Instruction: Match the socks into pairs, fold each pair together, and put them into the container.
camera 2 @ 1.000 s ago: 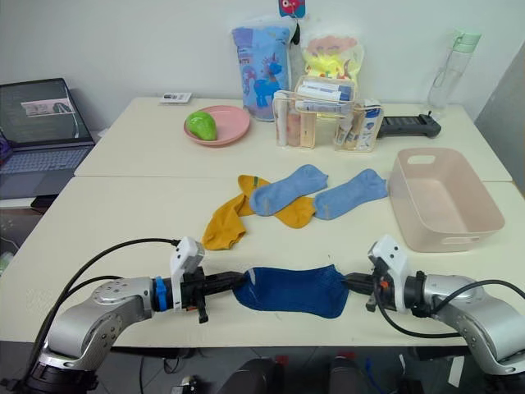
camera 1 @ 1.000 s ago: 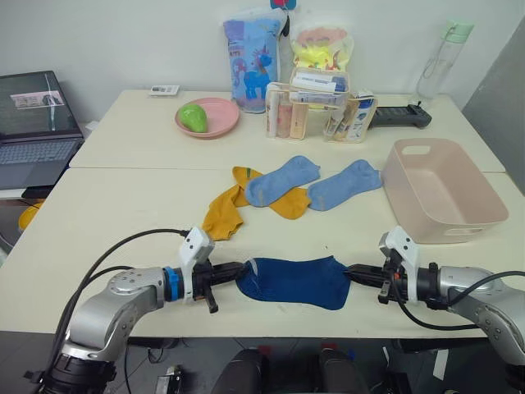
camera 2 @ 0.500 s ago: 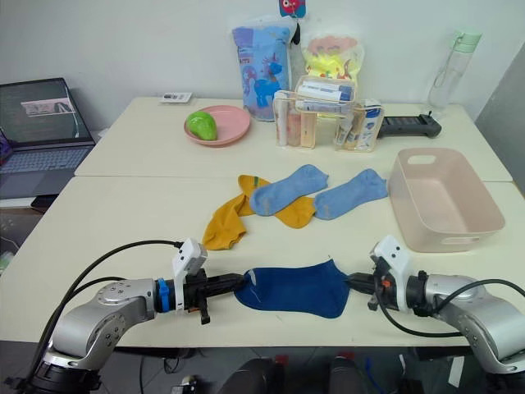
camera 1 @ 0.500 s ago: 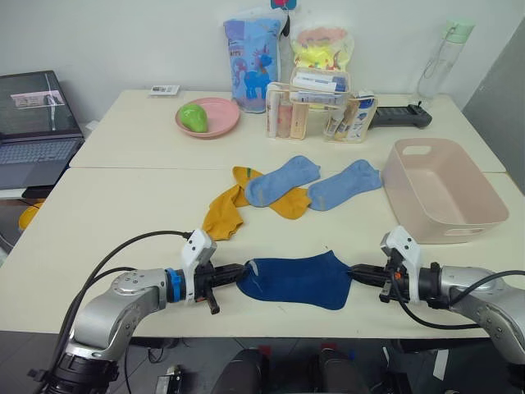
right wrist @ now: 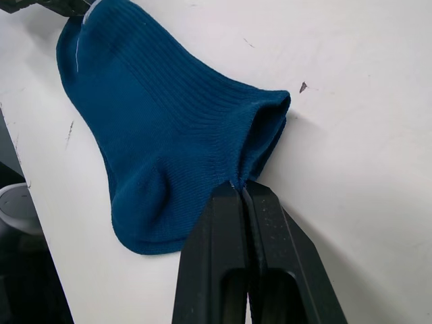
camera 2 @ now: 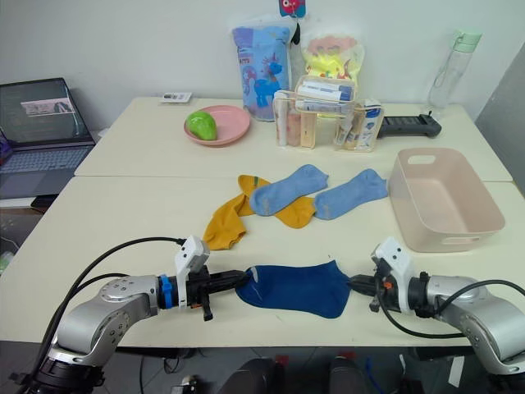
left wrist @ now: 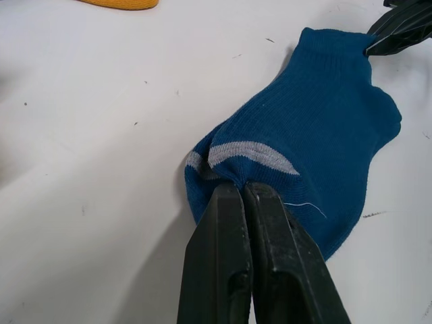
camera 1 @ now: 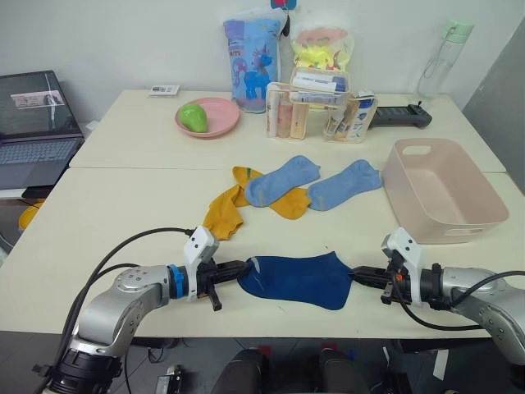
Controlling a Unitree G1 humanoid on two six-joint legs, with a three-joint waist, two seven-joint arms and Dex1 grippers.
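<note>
Well short of the container [camera 1: 443, 193], both grippers, left gripper [camera 1: 239, 268] and right gripper [camera 1: 354, 274], still pinch the navy pair [camera 1: 297, 280], now lowered flat, ready to fold.

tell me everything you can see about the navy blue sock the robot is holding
The navy blue sock is a short ankle sock of ribbed knit with a grey band at its toe. It lies flat near the front edge of the table, stretched between the grippers: the left gripper is shut on the grey-banded toe end, the right gripper on the cuff opening. The layered edges suggest two socks stacked, but I can't be sure. It lies apart from the other socks.
</note>
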